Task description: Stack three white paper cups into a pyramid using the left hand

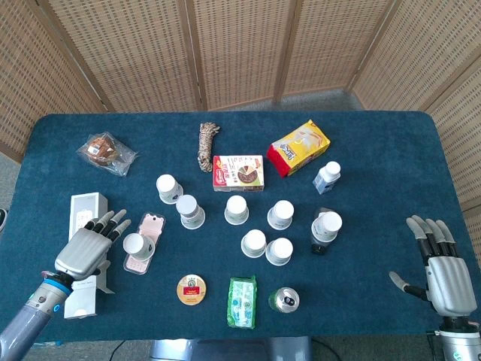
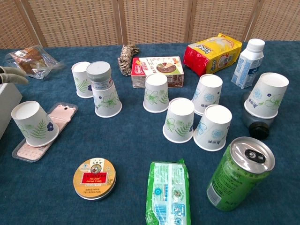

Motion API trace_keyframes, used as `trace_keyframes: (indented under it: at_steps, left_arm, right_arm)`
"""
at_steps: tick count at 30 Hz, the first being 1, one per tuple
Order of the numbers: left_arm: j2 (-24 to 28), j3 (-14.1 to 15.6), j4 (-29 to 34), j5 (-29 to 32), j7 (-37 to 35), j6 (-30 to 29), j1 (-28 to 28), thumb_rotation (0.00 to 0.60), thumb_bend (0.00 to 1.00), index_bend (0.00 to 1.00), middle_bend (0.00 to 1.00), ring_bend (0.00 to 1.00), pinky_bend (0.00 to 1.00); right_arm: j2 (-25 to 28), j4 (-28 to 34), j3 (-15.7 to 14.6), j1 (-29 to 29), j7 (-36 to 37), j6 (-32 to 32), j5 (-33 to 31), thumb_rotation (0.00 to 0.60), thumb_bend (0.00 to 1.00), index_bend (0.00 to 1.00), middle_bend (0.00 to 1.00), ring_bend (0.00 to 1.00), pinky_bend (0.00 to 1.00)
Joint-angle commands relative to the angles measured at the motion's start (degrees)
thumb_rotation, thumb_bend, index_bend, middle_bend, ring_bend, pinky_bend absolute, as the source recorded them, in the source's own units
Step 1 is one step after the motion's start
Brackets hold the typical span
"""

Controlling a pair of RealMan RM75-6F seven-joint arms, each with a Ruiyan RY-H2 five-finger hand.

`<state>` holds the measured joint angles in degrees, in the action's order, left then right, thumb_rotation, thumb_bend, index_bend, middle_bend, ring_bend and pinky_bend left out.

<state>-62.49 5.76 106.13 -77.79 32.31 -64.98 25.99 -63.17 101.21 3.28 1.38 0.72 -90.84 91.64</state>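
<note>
Several upturned white paper cups with leaf prints stand mid-table. One cup [image 1: 137,247] [image 2: 33,123] sits on a pink phone [image 1: 149,229] [image 2: 58,115] at the left. Others stand at the centre [image 1: 237,210] [image 2: 156,93], with a close pair [image 1: 254,243] [image 2: 180,119] in front. My left hand [image 1: 86,244] hovers over a white box [image 1: 83,218], fingers spread and holding nothing, a short way left of the cup on the phone. In the chest view only its fingertips [image 2: 11,75] show at the left edge. My right hand [image 1: 443,274] hovers open at the table's front right.
A round tin [image 1: 192,289] [image 2: 94,178], a green packet [image 1: 242,301] [image 2: 168,192] and a green can [image 1: 284,299] [image 2: 239,171] line the front edge. A snack box [image 1: 238,172], a yellow bag [image 1: 299,147], a rope coil [image 1: 206,145] and a milk bottle [image 1: 327,177] lie behind the cups.
</note>
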Motion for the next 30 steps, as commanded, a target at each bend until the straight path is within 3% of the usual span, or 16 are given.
trace_keyframes:
  at_steps: [1, 10, 20, 30]
  left_arm:
    - [-0.8, -0.2, -0.3, 0.5, 0.7, 0.5, 0.0, 0.600, 0.31, 0.00, 0.04, 0.02, 0.24]
    - [-5.6, -1.2, -1.9, 2.7, 3.8, 2.2, 0.4, 0.600, 0.31, 0.03, 0.06, 0.04, 0.28]
    - [-11.7, -2.7, -5.9, 2.2, 4.5, 1.0, 0.4, 0.600, 0.32, 0.30, 0.31, 0.27, 0.44]
    - [-12.9, -3.4, -5.9, 2.1, 5.5, 0.1, 0.4, 0.600, 0.33, 0.36, 0.38, 0.36, 0.48]
  right_arm:
    - [0.0, 0.0, 0.0, 0.0, 0.0, 0.0, 0.0, 0.600, 0.19, 0.00, 0.00, 0.00, 0.00]
    - [0.1, 0.0, 0.0, 0.0, 0.3, -0.1, 0.0, 0.600, 0.19, 0.00, 0.00, 0.00, 0.00]
    - [0.2, -0.1, 0.0, 0.0, 0.6, 0.0, -0.1, 0.600, 0.19, 0.00, 0.00, 0.00, 0.00]
    - [0.2, 0.0, 0.0, 0.0, 0.8, 0.0, -0.1, 0.600, 0.19, 0.00, 0.00, 0.00, 0.00]
